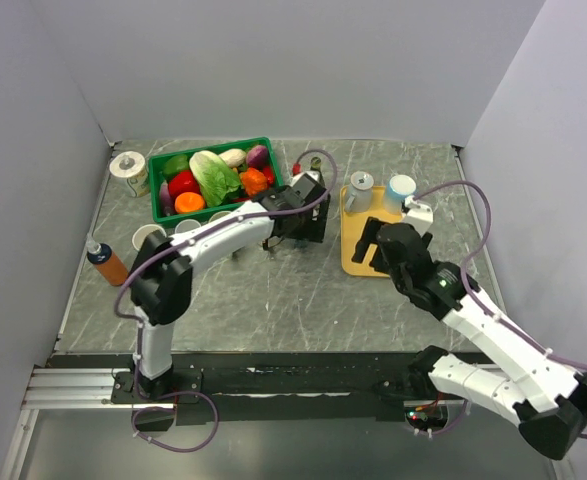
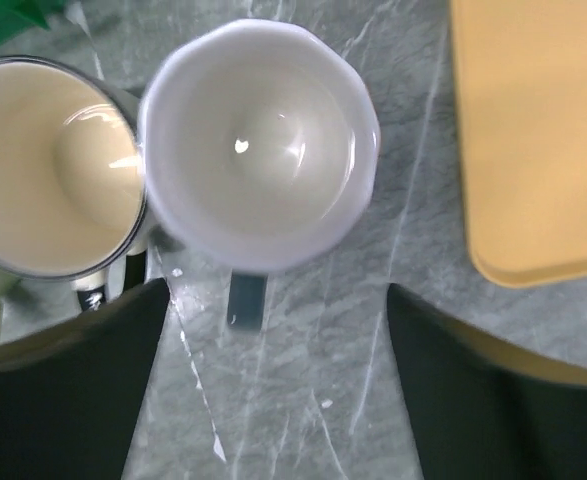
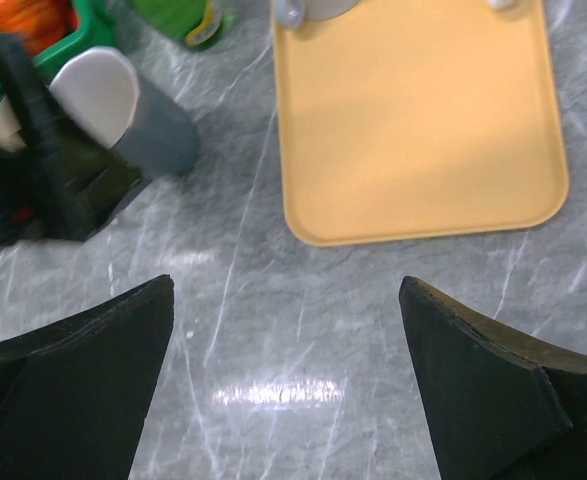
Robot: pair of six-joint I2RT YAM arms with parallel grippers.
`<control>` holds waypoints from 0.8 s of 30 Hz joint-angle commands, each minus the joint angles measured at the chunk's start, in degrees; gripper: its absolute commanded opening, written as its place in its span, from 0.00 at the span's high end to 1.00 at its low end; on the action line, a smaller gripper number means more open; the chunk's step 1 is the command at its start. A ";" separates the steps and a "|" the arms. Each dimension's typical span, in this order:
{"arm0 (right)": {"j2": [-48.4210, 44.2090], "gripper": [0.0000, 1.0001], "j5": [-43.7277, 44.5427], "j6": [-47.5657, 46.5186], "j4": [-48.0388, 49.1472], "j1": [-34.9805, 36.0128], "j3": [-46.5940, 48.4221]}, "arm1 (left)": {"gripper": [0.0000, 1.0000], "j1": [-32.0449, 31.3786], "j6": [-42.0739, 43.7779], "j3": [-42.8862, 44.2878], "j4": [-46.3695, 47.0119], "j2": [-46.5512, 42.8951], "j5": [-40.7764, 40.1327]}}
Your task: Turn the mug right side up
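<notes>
The mug (image 2: 261, 150) is pale with a white inside and a dark handle (image 2: 245, 300). It stands mouth up on the marble table, just left of the orange tray (image 2: 533, 130). It also shows in the right wrist view (image 3: 123, 110) as a grey body with a white mouth. My left gripper (image 2: 276, 290) is open and empty just short of the mug, jaws wide on either side of the handle; it is in the top view too (image 1: 306, 207). My right gripper (image 3: 285, 285) is open and empty over bare table near the tray's front edge (image 1: 371, 245).
A second mug (image 2: 43, 165) with a cream inside touches the task mug's left side. The green basket (image 1: 213, 180) of vegetables stands behind. The orange tray (image 1: 358, 255) holds two mugs at its far end. White cups (image 1: 148, 237) and an orange bottle (image 1: 108, 262) stand at the left.
</notes>
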 commanded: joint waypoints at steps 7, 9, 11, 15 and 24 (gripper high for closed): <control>17.31 0.00 -5.07 -4.37 7.82 -12.47 10.53 | 0.04 0.05 1.58 -9.42 6.91 -18.74 -4.65; 22.40 0.00 -5.44 -5.78 9.06 -13.27 13.60 | 0.04 0.05 1.67 -13.28 10.69 -23.29 -4.92; 28.27 0.02 -4.92 -7.28 9.42 -13.89 17.80 | 0.04 0.13 1.76 -17.40 14.54 -26.21 -4.65; 38.92 0.12 -3.25 -5.97 6.36 -14.42 27.22 | 0.04 0.13 1.84 -23.48 19.12 -34.55 -3.86; 58.98 0.32 -2.37 -1.13 -2.18 -16.09 45.34 | 0.04 0.22 2.46 -31.57 20.11 -45.54 -1.66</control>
